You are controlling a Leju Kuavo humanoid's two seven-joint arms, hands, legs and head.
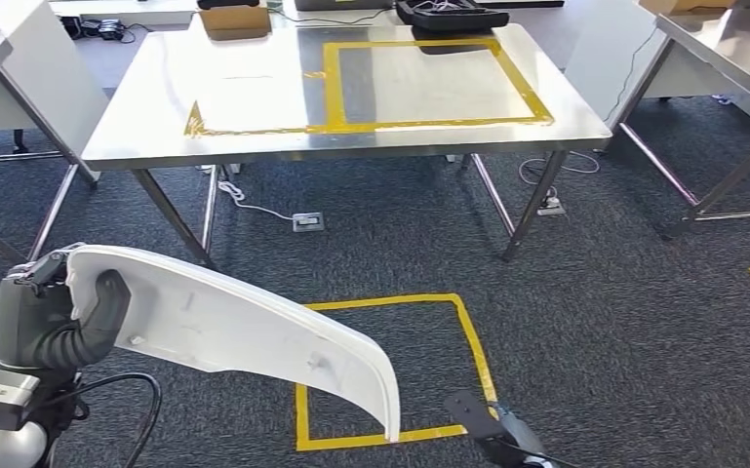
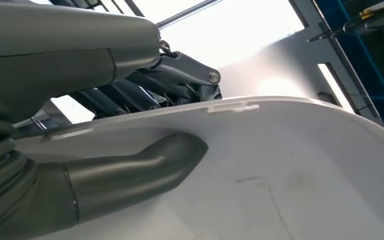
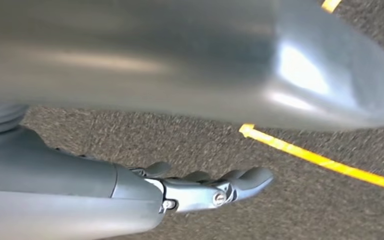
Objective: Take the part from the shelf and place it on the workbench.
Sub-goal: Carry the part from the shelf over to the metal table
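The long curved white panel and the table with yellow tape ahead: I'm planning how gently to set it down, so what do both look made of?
The long curved white panel looks like moulded plastic, matte, with small clip tabs and faint scuffs. The table with yellow tape looks like brushed stainless steel, showing soft glare on thin metal legs.

The part (image 1: pixel 244 327) is plain white with a few faint grey marks. The left hand (image 1: pixel 54 312) is grey, and its fingers (image 2: pixel 130 95) are darker. The right hand (image 3: pixel 199 187) is grey and shiny. The counter (image 1: pixel 254 107) at 12 o'clock is shiny silver with a yellow tape square (image 1: pixel 429 83) on it. The floor (image 1: pixel 624 331) is dark grey and speckled, with another yellow tape square (image 1: pixel 390 366) at 6 o'clock. A brown box (image 1: pixel 235 19) sits at 11 o'clock, and a black tray (image 1: pixel 449 15) at 12 o'clock.
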